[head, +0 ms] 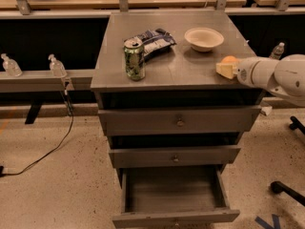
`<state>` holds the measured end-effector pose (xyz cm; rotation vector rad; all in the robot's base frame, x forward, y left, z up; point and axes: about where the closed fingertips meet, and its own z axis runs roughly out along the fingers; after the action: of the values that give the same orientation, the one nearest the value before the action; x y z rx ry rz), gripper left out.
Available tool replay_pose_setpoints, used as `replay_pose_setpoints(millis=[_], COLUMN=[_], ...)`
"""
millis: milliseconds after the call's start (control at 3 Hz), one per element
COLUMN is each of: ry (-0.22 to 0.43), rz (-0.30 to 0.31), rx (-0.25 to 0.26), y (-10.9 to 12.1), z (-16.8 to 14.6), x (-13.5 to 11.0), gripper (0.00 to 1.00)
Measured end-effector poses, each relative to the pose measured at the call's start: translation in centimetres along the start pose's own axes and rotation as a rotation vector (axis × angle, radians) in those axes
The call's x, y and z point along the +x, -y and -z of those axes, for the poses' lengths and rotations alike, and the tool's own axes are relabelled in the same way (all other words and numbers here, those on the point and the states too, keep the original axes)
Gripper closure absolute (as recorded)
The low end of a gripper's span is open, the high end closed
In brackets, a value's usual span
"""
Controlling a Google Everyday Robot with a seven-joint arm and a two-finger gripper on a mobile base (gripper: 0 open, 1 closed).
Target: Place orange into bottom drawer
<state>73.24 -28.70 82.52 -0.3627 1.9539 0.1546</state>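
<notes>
The orange [229, 59] sits on the grey cabinet top [171, 70] near its right front corner, partly hidden by my gripper [225, 69]. The gripper reaches in from the right on a white arm [276, 75] and is right at the orange, at the height of the cabinet top. The bottom drawer [174, 217] is pulled open below, and its tray looks bare inside.
A green can [134, 58] stands at the left front of the top, with a dark snack bag [155, 39] behind it and a white bowl [204, 38] at the back right. The two upper drawers [178, 122] are partly open. A chair base [286, 187] is on the floor at right.
</notes>
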Motion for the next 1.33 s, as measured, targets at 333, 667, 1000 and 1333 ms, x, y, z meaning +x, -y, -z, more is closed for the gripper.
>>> replay_pose_setpoints(millis=[333,667,1000,1333], ry=[0.000,0.043,0.171,0.283], rz=[0.000,0.016,0.030,0.108], rx=[0.000,-0.051,-0.163,-0.375], y=[0.0,-1.2,-1.3,-7.9], z=[0.0,0.7,4.8,7.8], x=[0.0,-1.5,-5.4,-10.8], gripper=[1.00,1.00,1.00,1.00])
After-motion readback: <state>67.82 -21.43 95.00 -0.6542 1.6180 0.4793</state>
